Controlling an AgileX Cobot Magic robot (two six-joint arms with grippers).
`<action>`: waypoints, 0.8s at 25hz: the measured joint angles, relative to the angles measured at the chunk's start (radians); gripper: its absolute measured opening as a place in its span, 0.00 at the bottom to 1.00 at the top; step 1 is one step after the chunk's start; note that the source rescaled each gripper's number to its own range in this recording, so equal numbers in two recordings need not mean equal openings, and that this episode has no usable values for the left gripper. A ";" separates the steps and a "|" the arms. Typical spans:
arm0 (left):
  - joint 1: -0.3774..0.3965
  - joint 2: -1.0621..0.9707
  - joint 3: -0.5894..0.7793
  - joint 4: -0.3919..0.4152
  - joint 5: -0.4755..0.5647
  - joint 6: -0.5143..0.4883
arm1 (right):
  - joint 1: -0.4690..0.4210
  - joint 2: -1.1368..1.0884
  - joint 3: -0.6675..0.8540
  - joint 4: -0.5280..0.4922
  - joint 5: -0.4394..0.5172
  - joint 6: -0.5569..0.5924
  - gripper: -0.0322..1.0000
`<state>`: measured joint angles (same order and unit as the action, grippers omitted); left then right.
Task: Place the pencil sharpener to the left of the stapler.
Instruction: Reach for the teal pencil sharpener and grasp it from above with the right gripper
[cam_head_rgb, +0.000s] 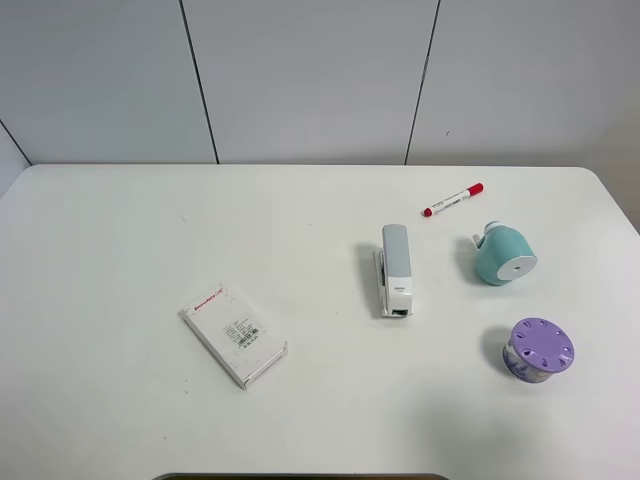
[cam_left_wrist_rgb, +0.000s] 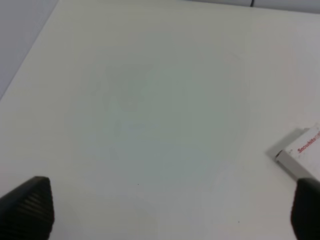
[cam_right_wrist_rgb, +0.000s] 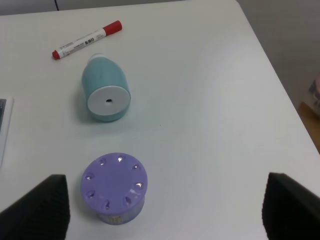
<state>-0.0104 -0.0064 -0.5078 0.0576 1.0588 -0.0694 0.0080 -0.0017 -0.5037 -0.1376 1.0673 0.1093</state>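
Note:
The teal pencil sharpener lies on its side on the white table, right of the light-grey stapler; its white round face points toward the front edge. The right wrist view shows the pencil sharpener beyond the purple container, with the stapler's edge at the frame border. My right gripper is open, its fingers wide apart and holding nothing. My left gripper is open too, over bare table. Neither arm appears in the high view.
A purple round holed container stands in front of the sharpener. A red-capped marker lies behind it. A white labelled box lies at the left front. The table's right edge runs close to the sharpener.

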 joint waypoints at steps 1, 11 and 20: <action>0.000 0.000 0.000 0.000 0.000 0.000 | 0.000 0.000 0.000 0.000 0.000 0.000 0.30; 0.000 0.000 0.000 0.000 0.000 0.000 | 0.000 0.000 0.000 0.000 0.000 0.000 0.30; 0.000 0.000 0.000 0.000 0.000 0.000 | 0.000 0.000 0.000 0.000 0.000 0.000 0.30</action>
<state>-0.0104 -0.0064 -0.5078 0.0576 1.0588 -0.0694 0.0080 -0.0017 -0.5037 -0.1376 1.0673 0.1093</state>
